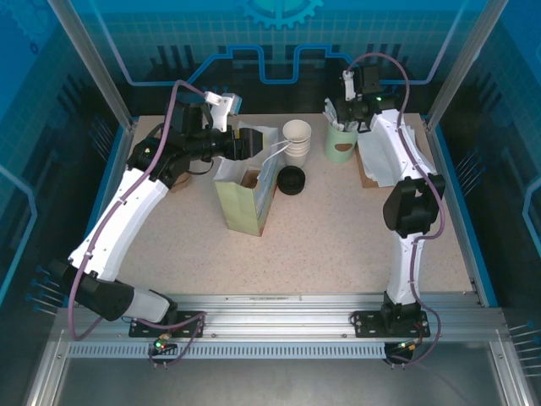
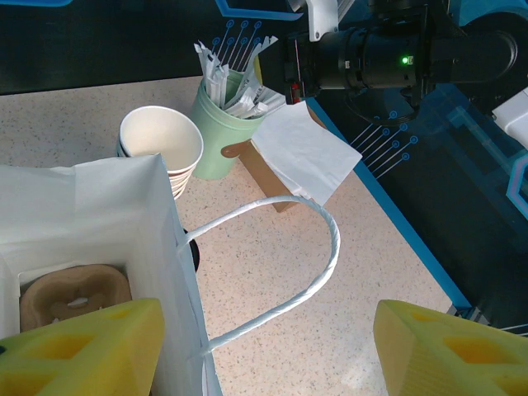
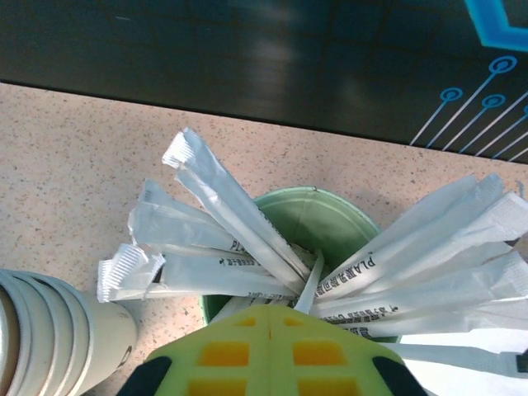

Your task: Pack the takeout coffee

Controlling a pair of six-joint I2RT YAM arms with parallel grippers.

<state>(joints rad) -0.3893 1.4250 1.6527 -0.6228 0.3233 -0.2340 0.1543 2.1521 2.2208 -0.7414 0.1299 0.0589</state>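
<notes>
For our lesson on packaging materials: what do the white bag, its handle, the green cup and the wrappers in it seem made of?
Bag: matte white paper, sharp folds. Handle: twisted paper cord, spiral ridges show. Green cup: probably paper, matte, thin rolled rim. Wrappers: thin white paper, slightly shiny, crimped ends and print.

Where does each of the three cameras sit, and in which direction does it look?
Top external: above and behind the bases, looking down on the table; the left arm and right arm show.
Left wrist: on the left arm, looking across the white bag toward the table's right side; the open left gripper frames the bottom.
Right wrist: on the right arm, looking down into the green straw cup; the shut right gripper shows at the bottom.
Shared: both wrist views hold the green straw cup and the stack of white cups.
</notes>
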